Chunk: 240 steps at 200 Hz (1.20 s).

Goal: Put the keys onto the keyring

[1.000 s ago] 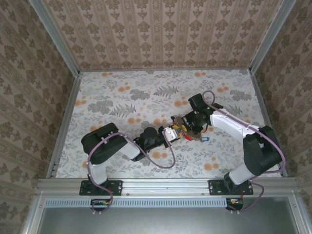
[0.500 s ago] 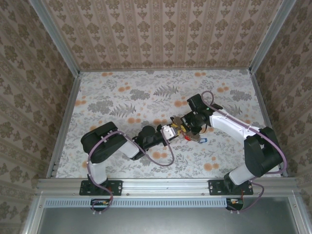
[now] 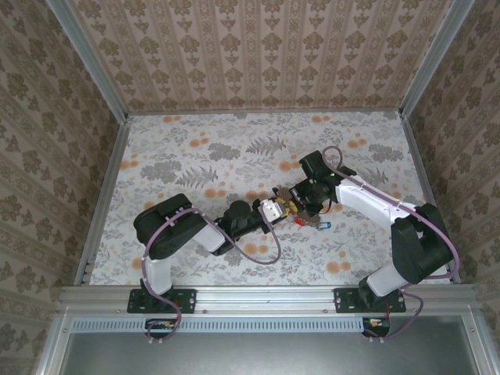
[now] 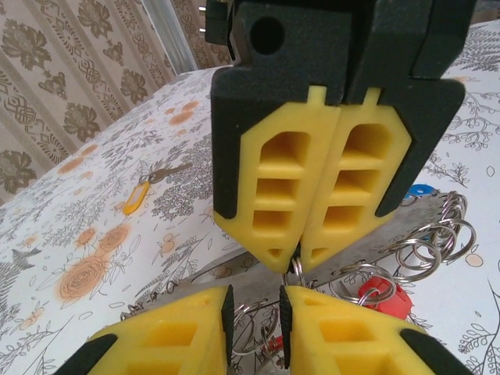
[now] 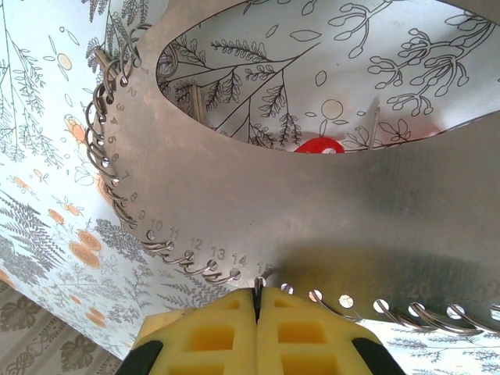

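1. Right claw (image 5: 256, 301): clenched on the edge of the flat, dull grey metal keyring band (image 5: 312, 211), mid-table between the arms.
2. Left claw (image 4: 255, 306): jaws narrowly apart. One of the small wire split rings (image 4: 434, 242) sits in the gap; you cannot tell whether it is pinched.
3. Expect the band to be light, springy and slick, so pinch its flat faces near the rim.
4. The red-headed silvery key (image 4: 383, 298) sits by the band. The yellow-headed key (image 4: 137, 195) lies well apart on the floral table (image 3: 195, 156). Take keys by their plastic heads.

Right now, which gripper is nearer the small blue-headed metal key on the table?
Right. The right gripper, shut on the grey metal keyring, sits just left of the blue-headed key; the left gripper is farther left.
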### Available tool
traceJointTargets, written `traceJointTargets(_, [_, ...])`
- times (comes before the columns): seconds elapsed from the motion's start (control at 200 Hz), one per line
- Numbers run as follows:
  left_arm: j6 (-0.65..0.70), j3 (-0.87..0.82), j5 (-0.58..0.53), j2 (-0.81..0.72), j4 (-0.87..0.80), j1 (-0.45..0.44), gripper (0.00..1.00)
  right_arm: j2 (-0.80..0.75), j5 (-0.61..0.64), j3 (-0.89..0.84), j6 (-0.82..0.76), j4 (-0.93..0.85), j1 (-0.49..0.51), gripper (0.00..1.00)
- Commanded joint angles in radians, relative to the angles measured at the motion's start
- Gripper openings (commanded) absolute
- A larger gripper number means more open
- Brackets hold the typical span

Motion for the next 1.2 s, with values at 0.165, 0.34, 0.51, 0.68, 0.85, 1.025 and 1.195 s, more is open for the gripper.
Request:
traceJointTargets(0.165, [-0.053,0.049,0.069,0.021,-0.060,0.005,0.28,-0.015,-0.015,0.030,0.024,0.004,0.010,0.00])
traceJointTargets(0.34, [-0.058,0.033,0.070,0.013,-0.056,0.004,0.31,-0.022,0.008,0.030,0.019,-0.005,0.010,0.00])
traceJointTargets(0.51, [-0.065,0.014,0.075,0.013,-0.020,0.002,0.32,-0.031,0.023,0.029,0.012,-0.006,0.010,0.00])
traceJointTargets(0.68, [-0.073,0.013,0.081,0.021,0.009,-0.004,0.33,-0.047,0.053,0.029,0.008,-0.012,0.010,0.00])
traceJointTargets(0.85, [-0.059,-0.010,0.062,0.010,0.026,-0.016,0.35,-0.062,0.094,0.029,-0.004,-0.022,0.010,0.00])
traceJointTargets(1.025, [-0.061,0.000,0.068,0.020,0.024,-0.029,0.36,-0.067,0.090,0.034,-0.005,-0.015,0.011,0.00])
traceJointTargets(1.195, [-0.072,0.009,0.052,0.028,0.026,-0.023,0.35,-0.075,0.079,0.014,0.002,-0.010,0.016,0.00])
